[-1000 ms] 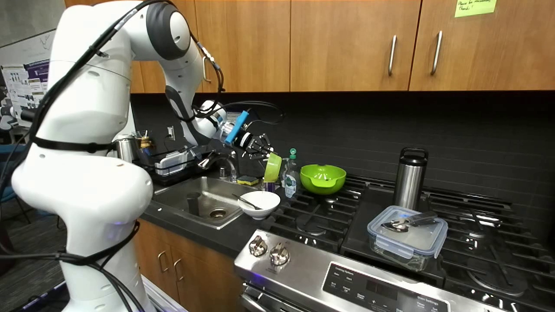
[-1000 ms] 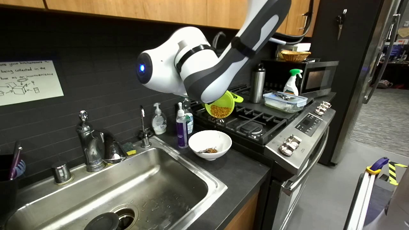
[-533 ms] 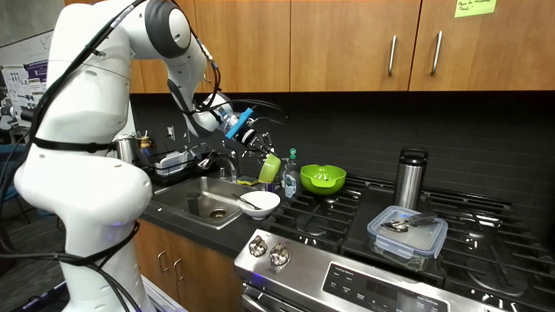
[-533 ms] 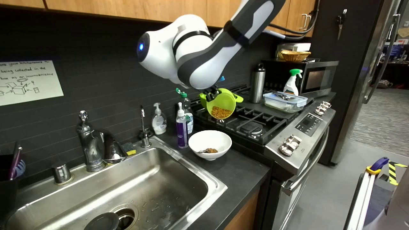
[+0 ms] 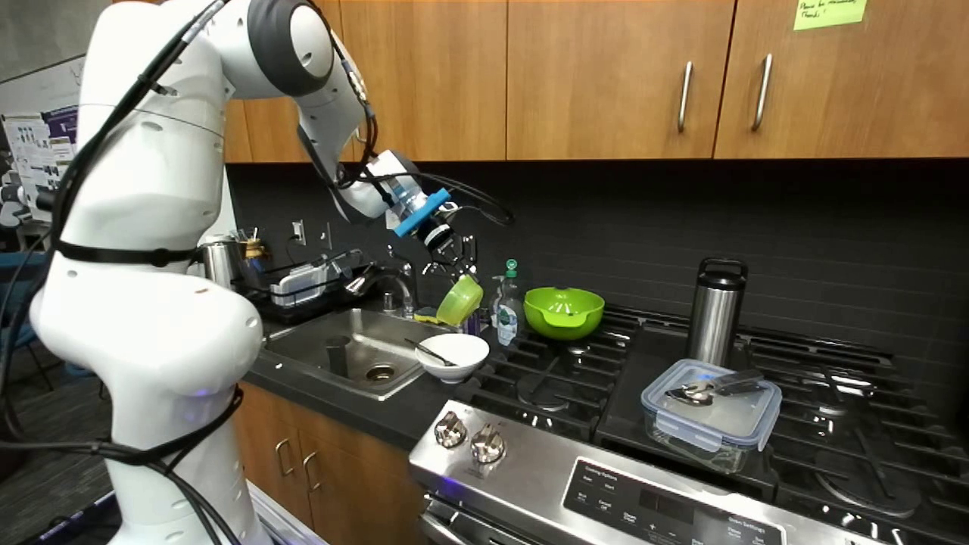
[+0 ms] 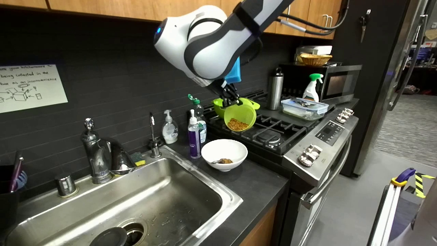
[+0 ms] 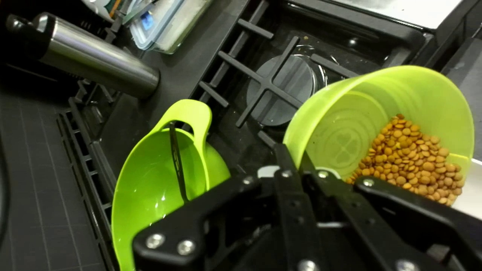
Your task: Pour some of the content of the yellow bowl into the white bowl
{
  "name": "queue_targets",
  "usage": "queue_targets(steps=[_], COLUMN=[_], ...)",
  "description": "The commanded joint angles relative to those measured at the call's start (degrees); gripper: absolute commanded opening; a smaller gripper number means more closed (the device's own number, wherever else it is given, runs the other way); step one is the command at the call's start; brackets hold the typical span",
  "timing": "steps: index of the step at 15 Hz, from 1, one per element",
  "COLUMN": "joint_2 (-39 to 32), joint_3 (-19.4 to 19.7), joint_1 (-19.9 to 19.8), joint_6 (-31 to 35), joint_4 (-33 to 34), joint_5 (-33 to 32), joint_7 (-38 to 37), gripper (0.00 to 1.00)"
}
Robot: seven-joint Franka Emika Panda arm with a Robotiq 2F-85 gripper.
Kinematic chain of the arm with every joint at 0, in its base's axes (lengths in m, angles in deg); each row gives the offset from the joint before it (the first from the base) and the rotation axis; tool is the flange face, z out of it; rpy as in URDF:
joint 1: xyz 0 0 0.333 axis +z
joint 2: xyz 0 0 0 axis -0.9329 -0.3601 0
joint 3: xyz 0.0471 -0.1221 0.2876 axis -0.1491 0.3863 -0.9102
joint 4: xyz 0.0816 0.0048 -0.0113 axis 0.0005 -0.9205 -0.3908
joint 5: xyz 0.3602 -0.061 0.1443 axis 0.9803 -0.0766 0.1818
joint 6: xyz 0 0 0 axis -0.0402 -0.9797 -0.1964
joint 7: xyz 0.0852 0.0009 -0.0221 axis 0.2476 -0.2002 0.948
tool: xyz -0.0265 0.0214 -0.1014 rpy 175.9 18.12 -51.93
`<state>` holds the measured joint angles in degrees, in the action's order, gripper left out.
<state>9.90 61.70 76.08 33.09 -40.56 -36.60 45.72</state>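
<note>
My gripper (image 7: 297, 160) is shut on the rim of the yellow bowl (image 7: 421, 88); one finger lies inside the rim, one outside. The yellow bowl is tilted, with orange-brown lentils (image 7: 414, 162) gathered at its lower side near the lip. In both exterior views the yellow bowl (image 5: 460, 300) (image 6: 248, 114) hangs above the white bowl (image 5: 469, 350) (image 6: 228, 148). In an exterior view it is also a little to the right of it. The white bowl stands on the counter with a small heap of lentils (image 6: 225, 161) and a spoon (image 5: 428, 350) in it. No falling lentils show.
A larger bright green bowl (image 5: 564, 312) sits on the stove behind. Soap bottles (image 6: 194, 136) stand close to the white bowl. The sink (image 6: 164, 191) lies beside it. A steel bottle (image 5: 715, 314) and a lidded glass container (image 5: 711, 412) are on the stove.
My wrist has turned, and the yellow bowl has tilted further, its lip lower and shifted slightly left over the white bowl in an exterior view. The white bowl has not moved.
</note>
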Motion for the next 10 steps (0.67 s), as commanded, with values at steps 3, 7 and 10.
queue_targets(steps=[3, 7, 10], joint_2=[1.6, 1.8, 2.1], joint_3=[1.9, 3.2, 4.4], joint_1=[-1.4, -2.3, -3.2], joint_6=[0.9, 2.0, 3.9], joint_4=[0.9, 1.1, 0.8], joint_5=[7.7, 11.2, 13.2], joint_7=[2.7, 2.6, 2.4], gripper=[0.01, 0.01, 0.01])
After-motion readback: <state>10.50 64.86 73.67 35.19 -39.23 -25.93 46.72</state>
